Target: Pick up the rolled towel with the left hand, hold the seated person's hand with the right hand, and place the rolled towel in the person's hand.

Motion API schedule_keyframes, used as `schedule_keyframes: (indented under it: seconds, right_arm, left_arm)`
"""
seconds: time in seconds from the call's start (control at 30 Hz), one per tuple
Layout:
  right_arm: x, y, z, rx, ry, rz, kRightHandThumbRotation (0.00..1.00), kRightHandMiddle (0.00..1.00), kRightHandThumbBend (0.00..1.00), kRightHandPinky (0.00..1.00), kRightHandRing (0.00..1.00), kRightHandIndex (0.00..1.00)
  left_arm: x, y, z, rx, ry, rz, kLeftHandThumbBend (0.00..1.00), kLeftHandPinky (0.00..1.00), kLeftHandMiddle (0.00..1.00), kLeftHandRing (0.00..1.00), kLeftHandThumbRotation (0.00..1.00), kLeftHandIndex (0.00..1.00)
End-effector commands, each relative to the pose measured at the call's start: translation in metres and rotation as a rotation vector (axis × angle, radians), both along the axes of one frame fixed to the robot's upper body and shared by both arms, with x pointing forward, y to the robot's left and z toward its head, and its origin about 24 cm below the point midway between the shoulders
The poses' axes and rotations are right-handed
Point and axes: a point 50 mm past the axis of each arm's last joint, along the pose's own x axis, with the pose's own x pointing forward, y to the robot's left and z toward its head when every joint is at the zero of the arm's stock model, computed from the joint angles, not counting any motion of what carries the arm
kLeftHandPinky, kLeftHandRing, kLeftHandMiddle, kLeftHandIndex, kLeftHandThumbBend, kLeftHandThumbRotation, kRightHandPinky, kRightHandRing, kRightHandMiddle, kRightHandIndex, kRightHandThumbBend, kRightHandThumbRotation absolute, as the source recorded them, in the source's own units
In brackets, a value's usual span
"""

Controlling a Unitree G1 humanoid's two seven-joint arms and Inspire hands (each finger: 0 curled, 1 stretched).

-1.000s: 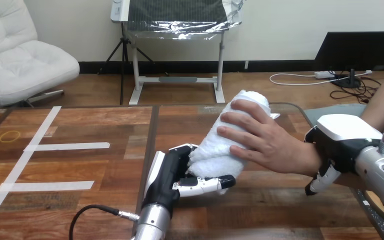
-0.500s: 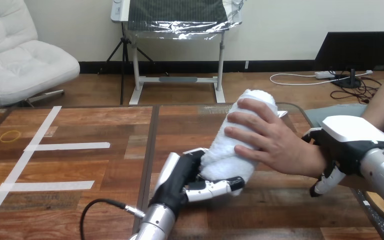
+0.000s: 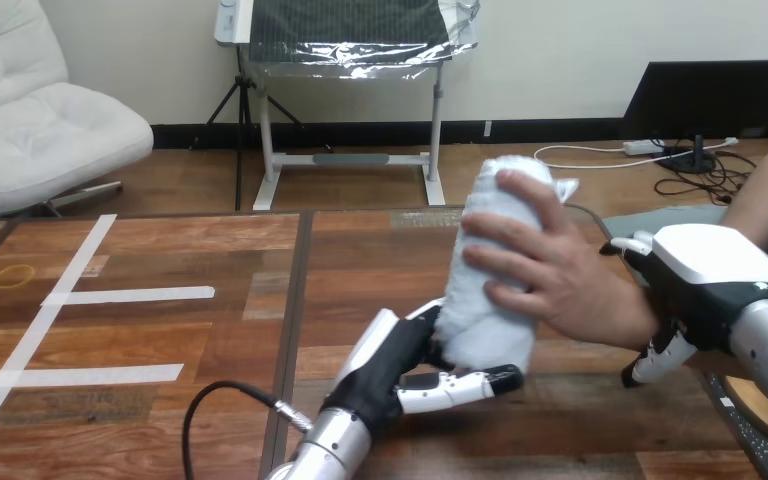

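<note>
Rolled towel (image 3: 485, 300) held from two sides above the bench (image 3: 160, 330)

The towel stands almost upright. At its lower end the left hand (image 3: 400, 365) curls round it. On the towel's right side the person's hand (image 3: 560, 280) wraps it. Further right of the towel, the right hand (image 3: 705, 275) sits against the person's wrist.

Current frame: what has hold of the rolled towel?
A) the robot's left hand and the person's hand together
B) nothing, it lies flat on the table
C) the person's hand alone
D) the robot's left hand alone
A: the left hand is curled round the lower end of the rolled towel, and the person's hand wraps its middle.
</note>
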Motion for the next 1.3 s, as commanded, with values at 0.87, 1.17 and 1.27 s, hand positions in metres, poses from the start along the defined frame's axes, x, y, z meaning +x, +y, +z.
schedule_keyframes:
  seconds: [0.87, 1.17, 1.27]
  right_arm:
    - [-0.022, 0.019, 0.056, 0.225, -0.262, 0.051, 0.0, 0.97, 0.84, 0.92, 1.0, 0.91]
    - [-0.033, 0.026, 0.065, 0.324, -0.316, 0.059, 0.0, 0.98, 0.8, 0.91, 1.0, 0.91]
    - [-0.038, 0.03, 0.068, 0.354, -0.341, 0.062, 0.0, 0.98, 0.78, 0.91, 1.0, 0.91]
  left_arm:
    - [0.011, -0.001, 0.036, -0.081, -0.177, 0.001, 0.93, 1.0, 1.0, 1.0, 0.6, 1.0]
    - [0.007, 0.003, 0.039, -0.096, -0.188, 0.03, 0.9, 1.0, 1.0, 1.0, 0.58, 1.0]
    - [0.006, 0.004, 0.039, -0.101, -0.19, 0.043, 0.89, 1.0, 1.0, 1.0, 0.58, 1.0]
